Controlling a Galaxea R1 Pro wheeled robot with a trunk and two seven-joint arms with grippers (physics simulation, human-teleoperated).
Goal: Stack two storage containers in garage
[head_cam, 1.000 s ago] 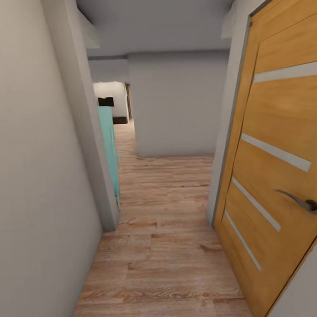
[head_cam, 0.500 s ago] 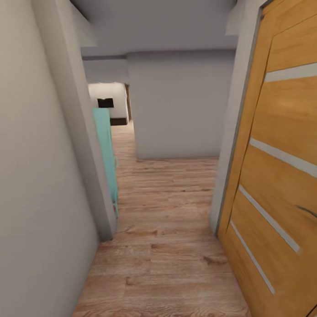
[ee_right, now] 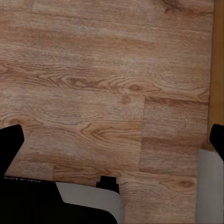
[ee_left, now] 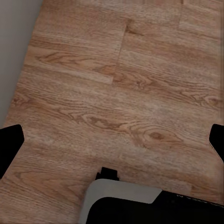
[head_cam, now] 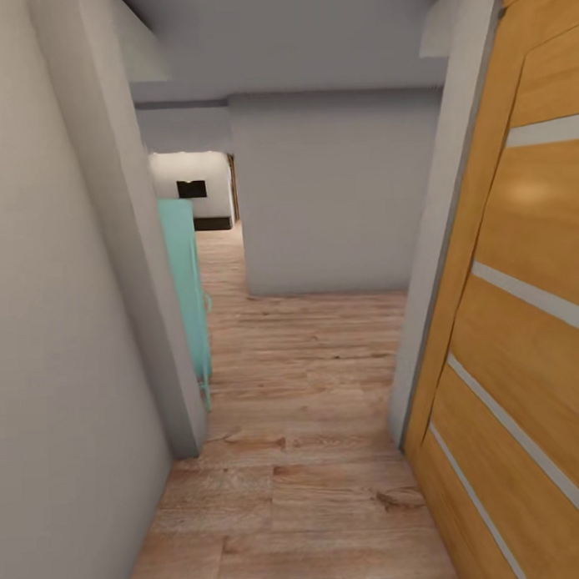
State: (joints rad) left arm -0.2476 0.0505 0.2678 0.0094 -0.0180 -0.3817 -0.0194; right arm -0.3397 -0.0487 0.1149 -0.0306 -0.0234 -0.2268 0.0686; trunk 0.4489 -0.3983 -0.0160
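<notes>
Hallway. Left tool (ee_left: 112, 140) and right tool (ee_right: 112, 142) both spread wide, holding nothing; wood plank floor (head_cam: 304, 456) beneath them. Wooden door (head_cam: 524, 315) beside right tool.

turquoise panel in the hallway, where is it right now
In the head view the turquoise panel stands at left, just past the grey wall corner, above the wood plank floor and opposite the wooden door.

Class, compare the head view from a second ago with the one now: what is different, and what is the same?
The camera has rolled forward along the hallway: the wooden door looms larger and its handle has slipped out of frame. The turquoise furniture, wood plank flooring and grey walls stayed put.
</notes>
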